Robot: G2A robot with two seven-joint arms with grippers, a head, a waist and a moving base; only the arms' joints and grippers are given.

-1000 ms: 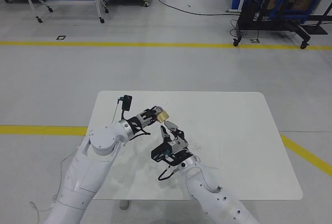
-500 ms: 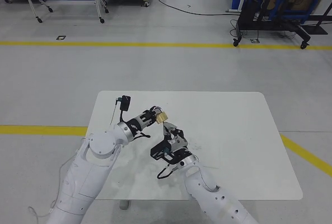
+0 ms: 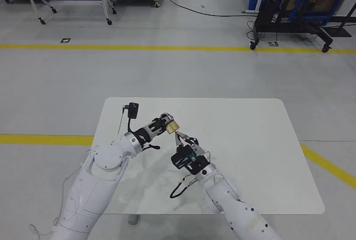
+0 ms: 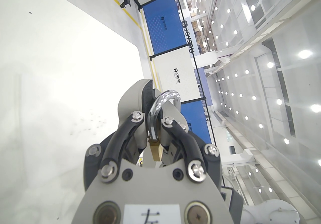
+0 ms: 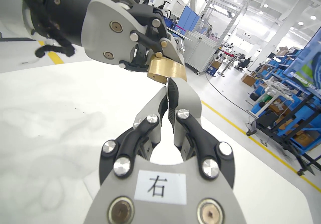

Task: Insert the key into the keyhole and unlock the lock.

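Observation:
My left gripper (image 3: 164, 125) is shut on a brass padlock (image 3: 173, 125) and holds it above the white table (image 3: 256, 150). From the left wrist, the silver shackle (image 4: 164, 107) stands up between the fingers, with the brass body (image 4: 156, 151) below it. In the right wrist view the lock (image 5: 167, 70) hangs under the left gripper's fingers (image 5: 173, 53). My right gripper (image 5: 168, 87) is shut on the key (image 5: 167, 82), whose thin metal tip touches the lock's underside. Seen from above, the right gripper (image 3: 179, 137) sits just under and right of the lock.
The table's right half (image 3: 262, 132) and far edge lie bare. A small black device (image 3: 132, 110) sticks up from the left arm near the table's left edge. Yellow floor lines (image 3: 165, 47) and carts stand beyond the table.
The right gripper has moved up and toward the lock, closing on the key at its underside. The left gripper with the lock has shifted only slightly.

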